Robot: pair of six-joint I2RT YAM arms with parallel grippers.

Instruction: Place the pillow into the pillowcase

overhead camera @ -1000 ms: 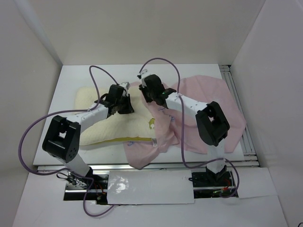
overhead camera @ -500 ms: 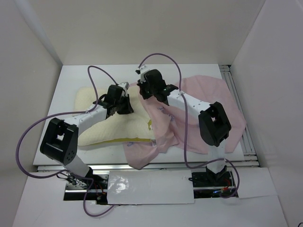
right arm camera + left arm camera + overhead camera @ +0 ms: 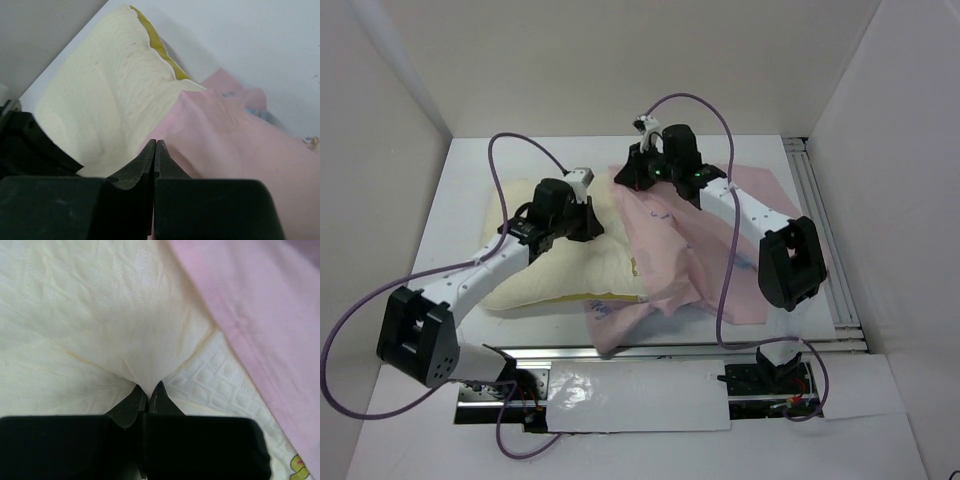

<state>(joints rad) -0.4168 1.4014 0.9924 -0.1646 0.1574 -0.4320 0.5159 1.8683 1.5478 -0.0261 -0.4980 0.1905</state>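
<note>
Left gripper point(image 3: 148, 390) is pinched shut on the pillow point(image 3: 550, 265), at the middle of the far half of its top. Both black fingertips point(image 3: 131, 405) meet on a small pucker of cream fabric that draws creases in towards them. Right gripper point(image 3: 155, 145) sits just past the pillow's far right corner, its two fingers pressed flat together with the pink hem of the pillowcase point(image 3: 720, 260) caught at their tips. From there the cloth hangs as a raised fold.

The pillow is a soft cream-yellow rectangle with a quilted face, stitched in small squares near its right end, and a deeper yellow band along one long edge. It rests on the white table point(image 3: 470, 170), its top pulled up by the left gripper. Its long axis runs from the robot's left to its right and slants slightly nearer on the right. Its left end is bare and its right end is tucked under pink cloth.

The pillowcase spreads from the pillow's right end outward to the right, pale pink side up, crumpled and creased. A flap with faint blue print shows just nearer than the pillow's near right corner. Its lifted hem crosses the pillow's right end on a diagonal, held up in the right gripper.
</note>
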